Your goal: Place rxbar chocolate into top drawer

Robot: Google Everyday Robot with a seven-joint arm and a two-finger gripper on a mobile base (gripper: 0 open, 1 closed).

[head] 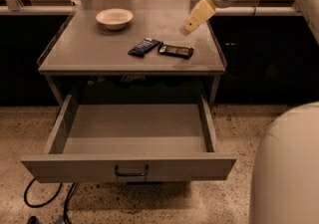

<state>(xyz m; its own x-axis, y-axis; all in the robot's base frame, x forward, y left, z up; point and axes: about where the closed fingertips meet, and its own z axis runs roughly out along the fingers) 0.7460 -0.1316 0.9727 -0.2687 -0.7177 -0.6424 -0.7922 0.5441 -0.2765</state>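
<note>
The rxbar chocolate is a flat black-brown bar with tan markings, lying on the right half of the counter top. A dark blue wrapped bar lies just left of it. The top drawer is pulled wide open below, empty inside, with a dark curved handle on its front panel. My gripper hangs from the white arm at the upper right. It is above the counter, up and right of the rxbar, and holds nothing that I can see.
A white bowl sits at the back left of the counter. Cables lie on the speckled floor at the lower left. Part of my white arm fills the lower right corner. Dark cabinets flank the counter.
</note>
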